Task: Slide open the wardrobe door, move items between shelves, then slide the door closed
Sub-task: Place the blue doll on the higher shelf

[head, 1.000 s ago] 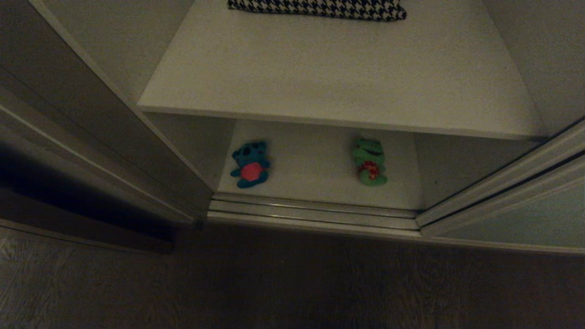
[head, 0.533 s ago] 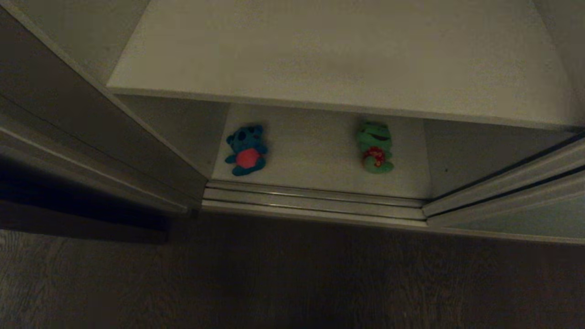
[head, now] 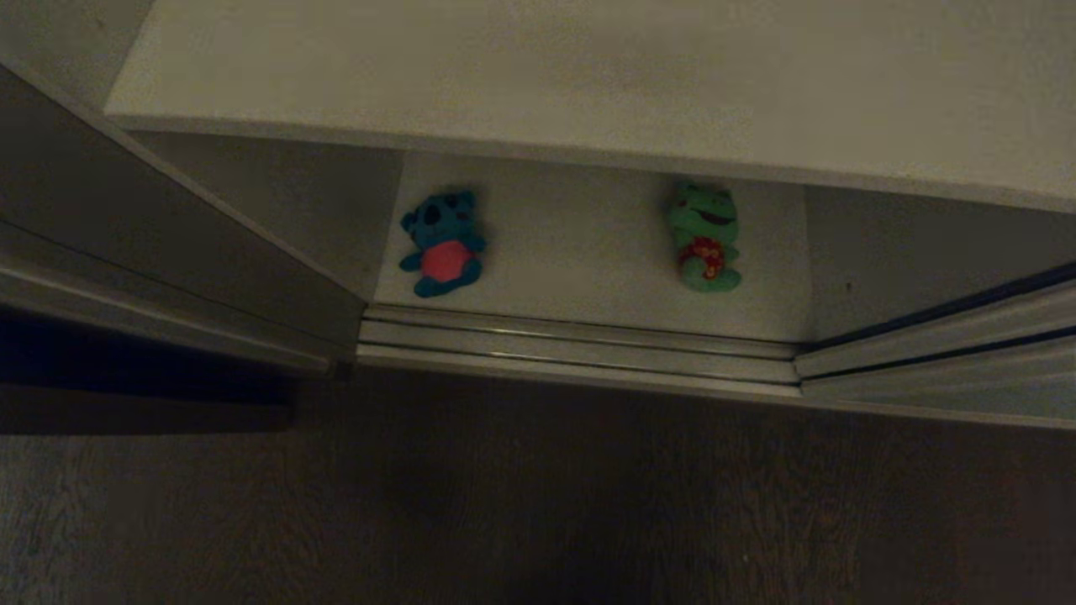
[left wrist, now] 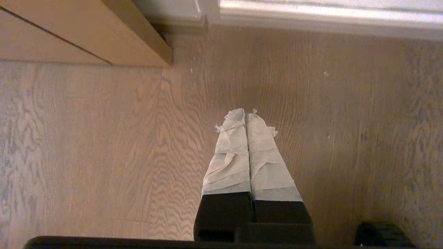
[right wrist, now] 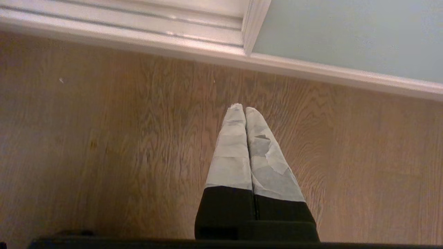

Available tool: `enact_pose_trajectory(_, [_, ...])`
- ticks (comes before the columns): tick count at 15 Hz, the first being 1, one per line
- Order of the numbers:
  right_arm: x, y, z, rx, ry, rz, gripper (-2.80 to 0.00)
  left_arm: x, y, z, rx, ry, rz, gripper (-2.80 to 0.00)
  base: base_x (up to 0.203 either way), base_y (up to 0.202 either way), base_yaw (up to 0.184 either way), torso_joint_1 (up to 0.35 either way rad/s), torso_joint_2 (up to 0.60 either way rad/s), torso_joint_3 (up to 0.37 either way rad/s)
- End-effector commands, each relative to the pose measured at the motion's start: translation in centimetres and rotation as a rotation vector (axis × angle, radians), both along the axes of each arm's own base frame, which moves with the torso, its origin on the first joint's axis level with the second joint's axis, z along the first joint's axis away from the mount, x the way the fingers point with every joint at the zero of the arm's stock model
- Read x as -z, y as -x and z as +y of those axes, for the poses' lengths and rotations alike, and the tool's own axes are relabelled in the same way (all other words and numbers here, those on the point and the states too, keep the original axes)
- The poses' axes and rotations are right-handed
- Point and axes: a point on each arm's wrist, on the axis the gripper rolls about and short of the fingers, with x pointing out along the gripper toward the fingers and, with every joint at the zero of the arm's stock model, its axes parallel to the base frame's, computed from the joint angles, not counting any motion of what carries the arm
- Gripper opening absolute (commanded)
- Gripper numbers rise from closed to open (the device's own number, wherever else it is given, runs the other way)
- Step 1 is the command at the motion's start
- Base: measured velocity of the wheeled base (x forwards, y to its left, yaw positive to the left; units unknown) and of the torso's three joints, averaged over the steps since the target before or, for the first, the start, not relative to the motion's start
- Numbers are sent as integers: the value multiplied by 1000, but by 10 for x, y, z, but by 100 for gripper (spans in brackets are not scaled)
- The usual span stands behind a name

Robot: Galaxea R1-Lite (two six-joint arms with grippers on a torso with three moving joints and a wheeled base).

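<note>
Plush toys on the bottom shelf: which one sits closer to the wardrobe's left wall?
The teal-blue bear with the red belly; it lies near the left side wall, on the lower shelf. The green frog lies over toward the right wall.

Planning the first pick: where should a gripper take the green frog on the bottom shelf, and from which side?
Probably across the green frog at its waist, by the red markings, its narrowest part. Enter from the open front, low: the upper shelf overhangs its head, blocking a top-down approach.

plush toys, wood-grain floor, matt door
</note>
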Motion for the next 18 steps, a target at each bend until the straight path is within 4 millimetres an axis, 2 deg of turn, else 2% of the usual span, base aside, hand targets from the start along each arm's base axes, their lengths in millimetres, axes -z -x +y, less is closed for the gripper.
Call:
enact_pose_trajectory(1, [0, 0, 0, 0, 0, 1, -280, 0, 0, 0, 2, -2, 1, -280, 0, 0, 0, 2, 3, -198])
enact_pose_trajectory(7, [0, 0, 0, 0, 0, 1, -280, 0, -1, 0, 0, -9, -6, -280, 0, 0, 0, 4, 2, -192])
enact_pose_trajectory(11, [0, 0, 0, 0, 0, -1, -280, 1, -1, 0, 9, -28, -3, -280, 0, 0, 0, 0, 5, -39])
enact_pose_trajectory(13, [0, 0, 0, 1, 0, -1, -280, -2, 0, -1, 42, -92, -10, -280, 0, 0, 0, 0, 0, 0])
enact_pose_trajectory(16, [0, 0, 0, 0, 0, 0, -280, -38, 9, -2, 104, -94, -79, -280, 0, 0, 0, 0, 0, 0])
enact_pose_trajectory(18, [0, 0, 0, 0, 0, 0, -280, -61, -5, -3, 158, -61, 26, -280, 0, 0, 0, 0, 0, 0])
